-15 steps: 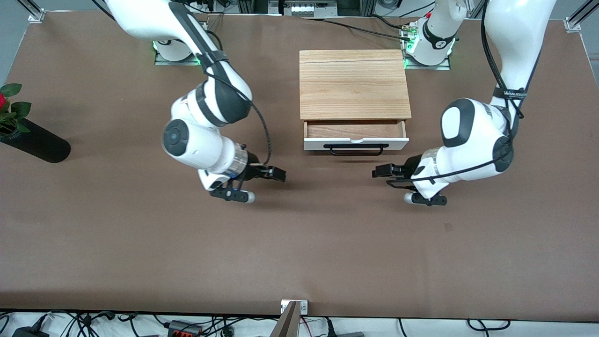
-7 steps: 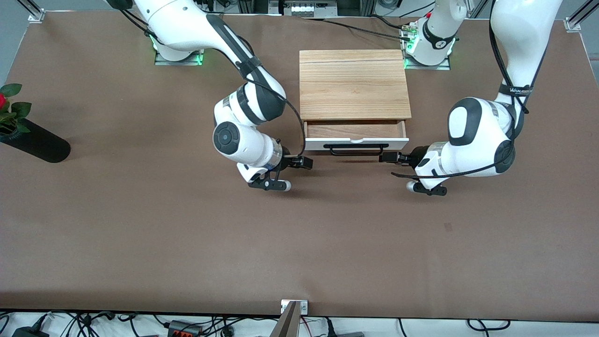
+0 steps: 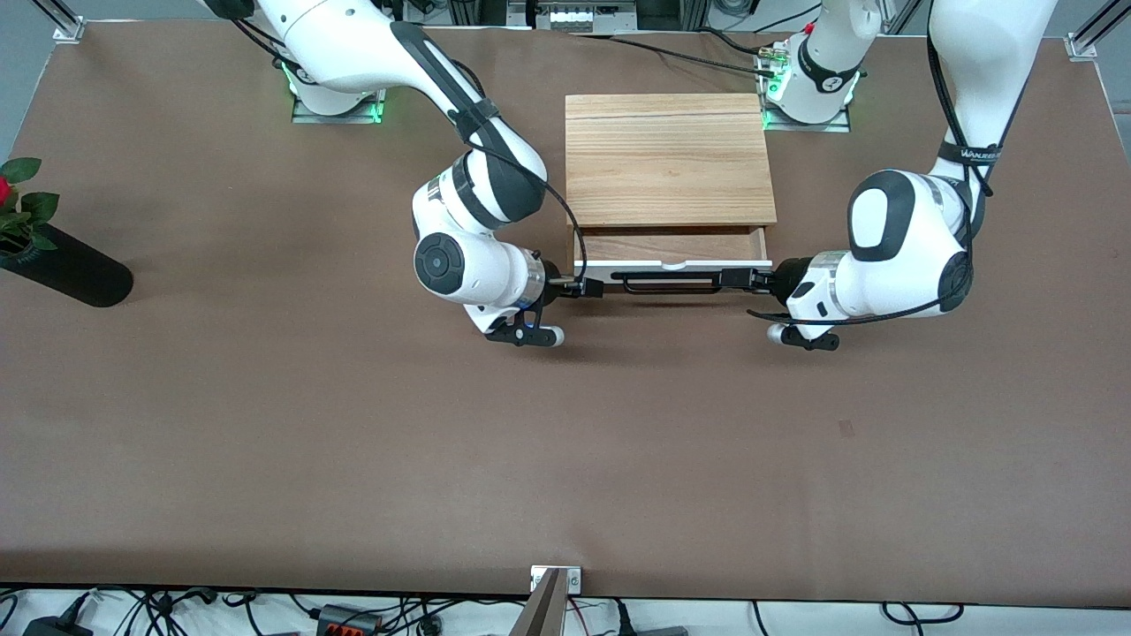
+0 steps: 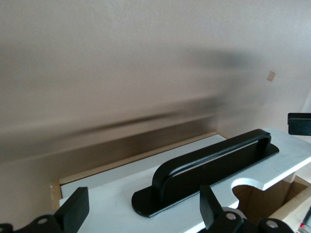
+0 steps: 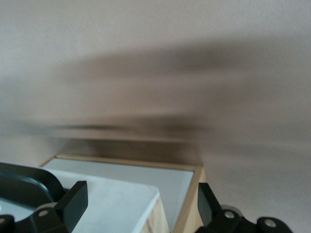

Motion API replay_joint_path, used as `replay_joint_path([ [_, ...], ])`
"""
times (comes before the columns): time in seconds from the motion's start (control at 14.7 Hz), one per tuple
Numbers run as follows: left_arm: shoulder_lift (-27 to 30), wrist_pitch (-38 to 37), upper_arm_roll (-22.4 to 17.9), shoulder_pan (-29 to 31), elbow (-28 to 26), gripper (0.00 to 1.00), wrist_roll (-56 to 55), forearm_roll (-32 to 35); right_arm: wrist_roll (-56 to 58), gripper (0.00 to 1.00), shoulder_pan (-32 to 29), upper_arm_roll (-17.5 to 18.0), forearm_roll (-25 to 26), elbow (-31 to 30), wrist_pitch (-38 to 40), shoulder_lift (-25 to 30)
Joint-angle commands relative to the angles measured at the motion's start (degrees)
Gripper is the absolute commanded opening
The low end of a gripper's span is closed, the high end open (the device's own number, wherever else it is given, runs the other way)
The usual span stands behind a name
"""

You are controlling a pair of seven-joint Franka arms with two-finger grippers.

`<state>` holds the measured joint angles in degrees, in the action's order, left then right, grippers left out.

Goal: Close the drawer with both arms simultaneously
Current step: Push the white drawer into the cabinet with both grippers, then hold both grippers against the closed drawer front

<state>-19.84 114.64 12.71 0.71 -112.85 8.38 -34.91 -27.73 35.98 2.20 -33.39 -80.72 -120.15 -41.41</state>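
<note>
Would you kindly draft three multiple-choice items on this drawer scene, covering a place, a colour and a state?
1. Where are the two grippers?
A. At either end of the drawer's front panel
B. Over the cabinet top
C. By the vase

2. What colour is the drawer's handle?
A. Silver
B. Black
C. Red

3. What state is the drawer in?
A. Fully shut
B. Removed from the cabinet
C. Partly open

Answers: 1 A, the left gripper and right gripper flank the white front panel. 2 B, the handle is black. 3 C, the drawer shows its wooden floor in front of the cabinet.
</note>
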Motion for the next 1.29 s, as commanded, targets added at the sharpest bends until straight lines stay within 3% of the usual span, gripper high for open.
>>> replay_joint_path([
  [0.0,2.1,0.1,0.5,1.1,-2.8,1.0,2.4,-2.3,1.3,1.0,-1.7,1.1,-1.8,0.5,6.1,0.3],
  [0.88,6.0,-1.8,0.7,1.1,-10.6,1.0,2.5,-5.5,2.1,1.0,-1.8,3.0,-4.6,0.5,14.0,0.5],
  [1.22,7.2,-5.7,0.6,1.2,-12.4,1.0,2.6,-5.6,6.7,1.0,-2.1,2.9,-4.9,0.5,22.2,0.4],
])
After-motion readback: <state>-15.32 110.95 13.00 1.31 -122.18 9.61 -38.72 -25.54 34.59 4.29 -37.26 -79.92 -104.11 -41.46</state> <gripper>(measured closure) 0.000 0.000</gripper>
